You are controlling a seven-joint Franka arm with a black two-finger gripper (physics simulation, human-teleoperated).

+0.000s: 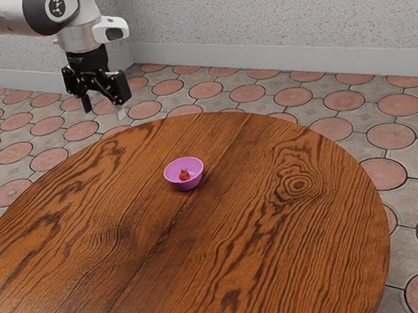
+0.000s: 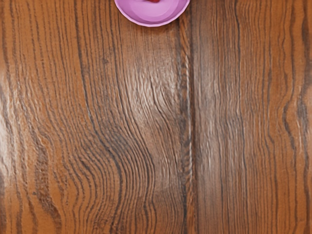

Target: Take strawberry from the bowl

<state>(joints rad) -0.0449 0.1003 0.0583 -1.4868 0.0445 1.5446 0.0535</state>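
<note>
The gripper (image 1: 104, 110) is wide open and empty. Below its fingers (image 1: 120, 113) and farther out, the strawberry (image 1: 184, 175) sits in the bowl (image 1: 186, 187) on the table (image 1: 278, 253). Reaching, gripping and lifting out all seem left to do.

Soft, fairly bright light here, spread across the table (image 1: 278, 253), and a faint shadow hugs the bowl (image 1: 174, 180)! Over to the wrist view: whitish glare streaks the table near the bowl, and there's a brighter patch gleaming farther out from it.
</note>
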